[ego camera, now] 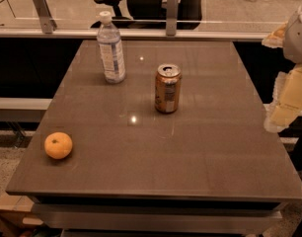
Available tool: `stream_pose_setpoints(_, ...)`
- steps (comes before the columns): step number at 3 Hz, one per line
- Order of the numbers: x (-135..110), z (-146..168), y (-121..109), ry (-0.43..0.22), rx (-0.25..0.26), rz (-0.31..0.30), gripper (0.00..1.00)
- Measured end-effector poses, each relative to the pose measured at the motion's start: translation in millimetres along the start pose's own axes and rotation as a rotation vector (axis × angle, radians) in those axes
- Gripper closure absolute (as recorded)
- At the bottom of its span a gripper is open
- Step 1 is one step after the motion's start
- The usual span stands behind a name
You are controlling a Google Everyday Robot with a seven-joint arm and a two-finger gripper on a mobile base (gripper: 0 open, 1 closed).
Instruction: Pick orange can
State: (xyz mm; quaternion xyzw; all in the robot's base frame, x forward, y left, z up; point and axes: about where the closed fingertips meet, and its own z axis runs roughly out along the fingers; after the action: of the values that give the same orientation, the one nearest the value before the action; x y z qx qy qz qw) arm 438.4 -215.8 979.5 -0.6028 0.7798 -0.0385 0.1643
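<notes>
Reaching in from the brown table's [205, 152] right edge, pale gripper [285, 105] (open) should take the upright orange-brown metal can [168, 89] mid-height.

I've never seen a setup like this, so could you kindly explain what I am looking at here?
This is one camera view, looking down on a brown table; where the camera sits is not on record. The machine is a robot; only its right arm is in view. Its pale gripper shows at the picture's right edge, beside the table, apart from everything on it. The orange can stands near the middle, a clear water bottle behind it to the left. A round orange fruit lies near the front left edge.
</notes>
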Motion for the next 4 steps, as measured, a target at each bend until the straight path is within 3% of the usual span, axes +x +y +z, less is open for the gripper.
stream_pose_setpoints(2,-5,6,-2,-0.018,-0.006,-0.008,0.00)
stream_pose_setpoints(3,-8,17,-5,-0.074,-0.040,0.001,0.00)
stream_pose_setpoints(4,-8,37,-13,-0.204,-0.086,0.037,0.00)
